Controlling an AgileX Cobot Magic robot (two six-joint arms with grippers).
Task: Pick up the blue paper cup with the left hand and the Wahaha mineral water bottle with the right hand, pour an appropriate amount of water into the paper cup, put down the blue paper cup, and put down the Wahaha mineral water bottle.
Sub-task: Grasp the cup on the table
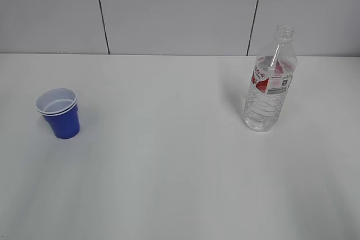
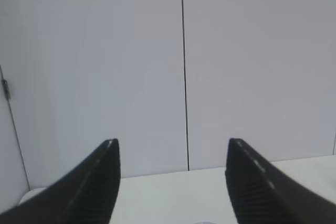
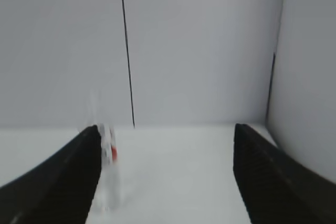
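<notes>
The blue paper cup [image 1: 60, 112] stands upright on the white table at the left of the exterior view, white inside with a doubled rim. The Wahaha mineral water bottle [image 1: 270, 81] stands upright at the right, clear, capless, with a red, white and grey label. Neither arm shows in the exterior view. In the left wrist view my left gripper [image 2: 172, 148] is open and empty; only a pale sliver, perhaps the cup's rim, shows at the bottom edge. In the right wrist view my right gripper [image 3: 166, 132] is open and empty; the bottle [image 3: 107, 166] is blurred, just beside the left finger.
The white table [image 1: 169, 167] runs back to a grey panelled wall [image 1: 180, 9] with dark vertical seams. A side wall [image 3: 310, 77] stands at the right in the right wrist view, and another at the far left in the left wrist view.
</notes>
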